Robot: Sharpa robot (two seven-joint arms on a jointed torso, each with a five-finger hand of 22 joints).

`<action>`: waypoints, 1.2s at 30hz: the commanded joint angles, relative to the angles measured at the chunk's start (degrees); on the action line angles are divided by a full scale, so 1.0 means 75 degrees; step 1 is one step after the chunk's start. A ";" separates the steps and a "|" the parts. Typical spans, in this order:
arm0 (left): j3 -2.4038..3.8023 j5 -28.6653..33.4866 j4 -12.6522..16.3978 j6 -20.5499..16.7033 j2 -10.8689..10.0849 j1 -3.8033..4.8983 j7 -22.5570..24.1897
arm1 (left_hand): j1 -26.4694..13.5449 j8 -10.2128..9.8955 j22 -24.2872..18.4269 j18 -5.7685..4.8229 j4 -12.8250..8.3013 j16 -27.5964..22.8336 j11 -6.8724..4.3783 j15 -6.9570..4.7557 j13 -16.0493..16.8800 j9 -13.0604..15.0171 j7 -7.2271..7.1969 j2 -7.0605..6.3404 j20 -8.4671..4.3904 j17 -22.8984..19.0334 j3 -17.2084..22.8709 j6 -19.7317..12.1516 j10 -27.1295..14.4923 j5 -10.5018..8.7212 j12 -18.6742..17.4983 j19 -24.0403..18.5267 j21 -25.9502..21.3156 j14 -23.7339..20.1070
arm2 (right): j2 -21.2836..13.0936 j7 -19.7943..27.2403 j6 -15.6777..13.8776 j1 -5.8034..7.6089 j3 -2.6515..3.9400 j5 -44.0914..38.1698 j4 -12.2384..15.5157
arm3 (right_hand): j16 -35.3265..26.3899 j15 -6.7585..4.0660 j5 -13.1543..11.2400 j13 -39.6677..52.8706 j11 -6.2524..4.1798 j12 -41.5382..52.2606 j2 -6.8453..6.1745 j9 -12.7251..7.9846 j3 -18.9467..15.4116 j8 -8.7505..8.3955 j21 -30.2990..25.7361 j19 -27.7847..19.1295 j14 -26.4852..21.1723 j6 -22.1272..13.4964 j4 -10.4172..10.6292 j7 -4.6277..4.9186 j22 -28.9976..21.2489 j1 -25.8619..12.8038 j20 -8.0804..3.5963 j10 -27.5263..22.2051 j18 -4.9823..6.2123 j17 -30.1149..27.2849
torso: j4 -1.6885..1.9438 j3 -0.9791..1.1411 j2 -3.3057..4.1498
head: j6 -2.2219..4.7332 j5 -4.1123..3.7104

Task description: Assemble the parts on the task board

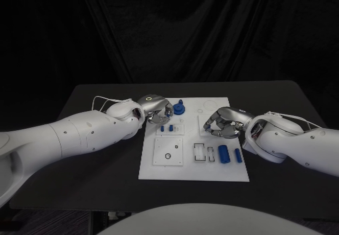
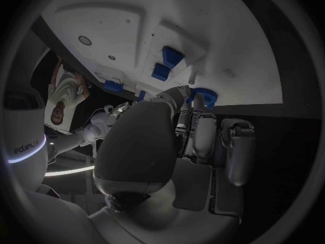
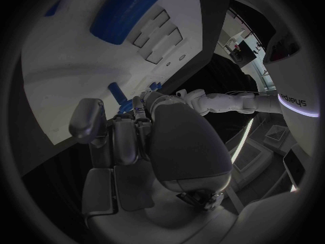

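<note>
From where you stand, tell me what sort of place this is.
Probably a robotics lab test bench: a black table against dark curtains, a white task board with small blue parts, and two robot hands, left and right, over it.

Two smooth white arms with silver hands

The left hand (image 1: 157, 108) and right hand (image 1: 222, 122) are jointed metal; thin white cables loop at both wrists, small dark screws dot the casings.

A black table (image 1: 99, 166) stands before a dark curtain, and a white board (image 1: 194, 172) lies flat on its middle (long side running away from the robot).
</note>
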 commanded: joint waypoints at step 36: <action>0.0007 -0.0028 -0.0084 0.0076 0.0083 -0.0117 0.0119 | -0.0159 0.0126 0.2013 -0.0048 0.0078 -0.0051 -0.0080 -0.0040 -0.0128 0.0218 -0.0056 0.0045 -0.0132 -0.0097 -0.0125 0.0053 0.0098 -0.0442 -0.0048 0.0817 -0.0026 0.0005 | -0.0016 -0.0130 0.0048 -0.0020 0.0004 -0.0008 0.0011 | -0.0050 -0.0009 0.0050 0.0475 -0.0009 -0.0052 -0.0007 -0.0001 0.0042 0.0027 -0.0017 -0.0047 0.0289 0.0038 0.0007 -0.0004 0.0984 0.0003 -0.0021 -0.0047 0.0099 -0.0006 | -0.0001 0.0000 0.0001 | 0.0001 -0.0021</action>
